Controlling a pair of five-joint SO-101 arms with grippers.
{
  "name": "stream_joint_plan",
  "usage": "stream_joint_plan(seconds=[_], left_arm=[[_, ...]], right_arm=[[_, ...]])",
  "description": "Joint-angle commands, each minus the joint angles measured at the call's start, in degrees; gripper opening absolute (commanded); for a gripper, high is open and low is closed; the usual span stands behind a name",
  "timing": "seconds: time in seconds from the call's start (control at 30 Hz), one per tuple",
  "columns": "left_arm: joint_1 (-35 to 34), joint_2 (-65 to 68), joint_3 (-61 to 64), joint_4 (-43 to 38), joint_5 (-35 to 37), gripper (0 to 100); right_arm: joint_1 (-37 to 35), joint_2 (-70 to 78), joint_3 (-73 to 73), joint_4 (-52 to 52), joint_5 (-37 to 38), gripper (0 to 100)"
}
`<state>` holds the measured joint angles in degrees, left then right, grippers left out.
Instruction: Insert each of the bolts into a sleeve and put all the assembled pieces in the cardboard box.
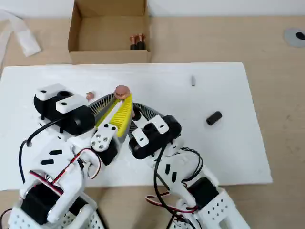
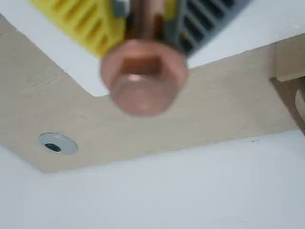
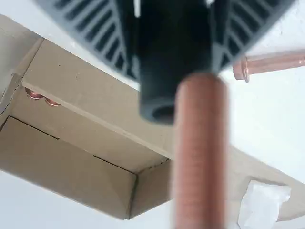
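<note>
Left gripper [image 2: 145, 16] clamps the bolt [image 2: 143, 78], right gripper [image 3: 174, 43] the half-hidden sleeve [image 3: 159, 81], apparently unjoined.

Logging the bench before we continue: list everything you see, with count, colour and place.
Table: one, wooden, beneath all.
Sheet: one, white, on the table.
Box: one, brown, beyond the sheet's far edge.
Assembled pieces: two, copper and black, in the box.
Bolts: two, copper; held bolt in the left fingers, loose bolt on the sheet nearby.
Sleeves: two, black; held sleeve in the right fingers, loose sleeve on the sheet's right part.
Paper: one, white, table's far left.
Disc: one, grey, table's far right.
Left fingers: yellow and grey, shut on held bolt.
Right fingers: dark grey, shut on held sleeve.
</note>
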<state>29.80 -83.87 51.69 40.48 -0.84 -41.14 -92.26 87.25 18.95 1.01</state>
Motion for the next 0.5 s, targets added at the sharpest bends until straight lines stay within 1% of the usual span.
stream_joint_plan(seconds=[0.0,0.1,0.17,0.47], left_arm=[[-3.96,-0.57,-0.09,-2.73,0.18,1],[-6.07,-0.48,1.23,-6.24,0.35,1],[-6.07,-0.4,2.29,-7.82,0.18,1],[-5.89,-0.31,5.71,-11.08,0.35,1]], right_arm=[[-0.84,-0.84,-0.75,-1.76,-0.53,1.0],[-0.84,-0.84,-0.75,-1.85,-0.53,1.0],[-0.84,-0.84,-0.75,-2.2,-0.53,1.0],[-0.84,-0.84,-0.57,-3.87,-0.53,1.0]])
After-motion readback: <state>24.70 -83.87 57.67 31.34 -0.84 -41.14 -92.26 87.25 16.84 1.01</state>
